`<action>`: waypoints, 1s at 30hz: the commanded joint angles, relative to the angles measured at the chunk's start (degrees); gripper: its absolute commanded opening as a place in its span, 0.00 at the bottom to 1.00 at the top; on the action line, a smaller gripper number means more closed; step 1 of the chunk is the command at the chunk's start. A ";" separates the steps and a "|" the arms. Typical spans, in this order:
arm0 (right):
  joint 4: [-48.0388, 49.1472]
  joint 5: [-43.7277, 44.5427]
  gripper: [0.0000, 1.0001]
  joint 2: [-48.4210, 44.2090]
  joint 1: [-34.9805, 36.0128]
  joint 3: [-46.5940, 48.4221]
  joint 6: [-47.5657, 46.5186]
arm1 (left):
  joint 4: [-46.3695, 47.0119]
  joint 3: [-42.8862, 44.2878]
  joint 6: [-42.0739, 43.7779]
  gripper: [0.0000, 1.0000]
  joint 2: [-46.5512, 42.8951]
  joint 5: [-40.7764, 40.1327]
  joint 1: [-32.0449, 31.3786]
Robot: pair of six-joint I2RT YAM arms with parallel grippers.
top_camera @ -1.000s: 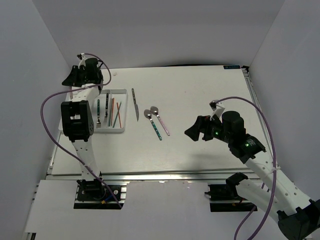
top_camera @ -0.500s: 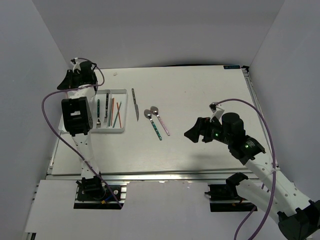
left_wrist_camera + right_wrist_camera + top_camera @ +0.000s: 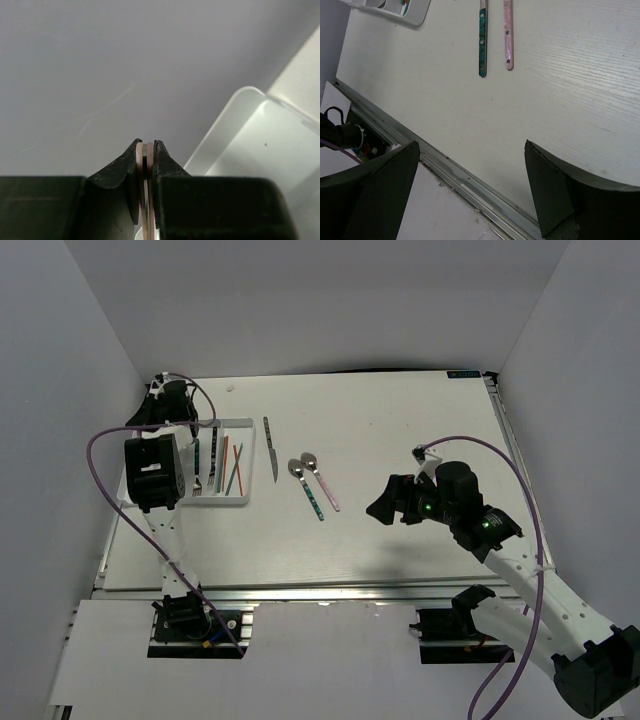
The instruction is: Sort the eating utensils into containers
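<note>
White tray (image 3: 232, 502) holds fork (image 3: 197, 462), chopsticks (image 3: 233, 468). On desk (image 3: 400, 420) to its right, apart: dark knife (image 3: 270, 450), teal spoon (image 3: 310, 492), pink spoon (image 3: 323, 483).

A white tray (image 3: 232, 422) is placed at the left of the desk (image 3: 400, 420). Just right of it a knife (image 3: 270, 448) is laid, then a teal spoon (image 3: 308, 492) and a pink spoon (image 3: 322, 484), side by side.

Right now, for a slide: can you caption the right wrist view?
Open right jaws frame the table; a teal handle and a pink handle lie side by side ahead, the white tray at upper left.
</note>
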 commanded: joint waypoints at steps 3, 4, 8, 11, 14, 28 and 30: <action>0.22 -0.74 0.89 -0.13 0.10 1.87 -1.21 | 3.91 -1.40 0.39 0.04 -2.71 3.40 0.32; 0.13 -0.66 0.89 -0.13 0.10 2.22 -1.39 | 3.47 -1.31 -0.40 0.08 -2.80 3.84 0.23; 0.21 -0.74 0.89 0.22 0.10 2.84 -1.65 | 2.94 -2.28 -2.16 0.29 -3.94 4.46 0.32; 0.65 -0.83 0.89 0.31 0.19 2.58 -1.56 | 1.97 -2.02 -5.06 0.58 -5.78 5.08 0.31; 0.92 -0.92 0.89 0.05 0.28 2.31 -1.39 | 1.88 -2.63 -7.52 0.73 -7.45 5.86 0.31; 3.73 4.68 0.89 8.55 0.98 3.96 -3.23 | -3.82 -4.92 -18.03 0.98 -19.75 4.55 -6.89; 2.68 7.41 0.89 15.64 2.38 6.69 -5.25 | -10.47 -3.08 -22.79 0.98 -22.82 2.19 -10.04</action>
